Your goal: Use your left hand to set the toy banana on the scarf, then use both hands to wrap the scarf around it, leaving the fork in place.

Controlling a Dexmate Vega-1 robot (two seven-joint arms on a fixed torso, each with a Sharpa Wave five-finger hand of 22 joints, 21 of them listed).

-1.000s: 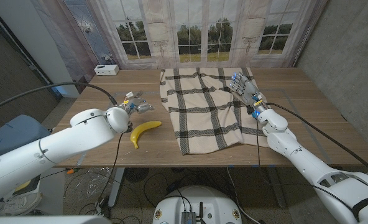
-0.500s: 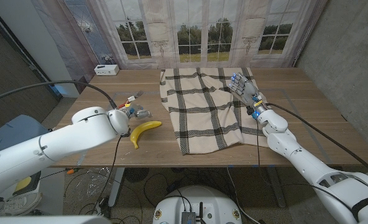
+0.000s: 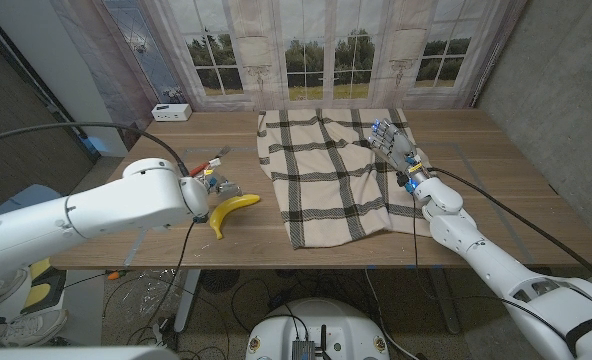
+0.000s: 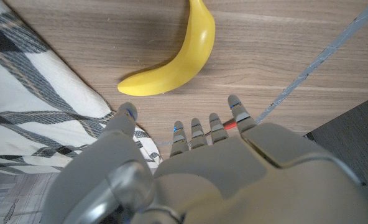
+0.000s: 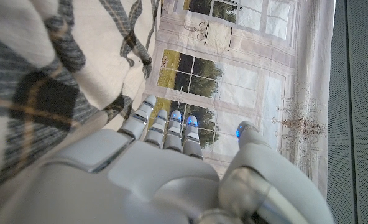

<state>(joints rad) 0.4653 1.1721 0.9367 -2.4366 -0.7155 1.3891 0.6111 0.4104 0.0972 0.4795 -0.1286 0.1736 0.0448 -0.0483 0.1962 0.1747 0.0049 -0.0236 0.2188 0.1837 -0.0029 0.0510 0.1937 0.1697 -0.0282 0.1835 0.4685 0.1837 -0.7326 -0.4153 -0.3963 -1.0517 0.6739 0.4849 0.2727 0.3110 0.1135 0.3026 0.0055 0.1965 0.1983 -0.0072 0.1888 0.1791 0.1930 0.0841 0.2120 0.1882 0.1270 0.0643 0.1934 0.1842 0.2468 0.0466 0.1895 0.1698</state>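
Left hand (image 3: pixel 214 183): fingers spread, empty, just above banana (image 3: pixel 232 210) on table (image 3: pixel 156 140). Right hand (image 3: pixel 396 148): fingers apart, empty, over checked scarf (image 3: pixel 321 170). Fork (image 3: pixel 216 156): behind left hand

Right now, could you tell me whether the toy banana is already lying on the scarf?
No, the toy banana lies on the bare wooden table beside the scarf, clear of its edge.

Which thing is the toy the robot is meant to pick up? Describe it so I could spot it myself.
On the wooden table, look beside the checked scarf, toward the robot's left hand. The banana lies bare on the wood there, the one curved, bright yellow thing.
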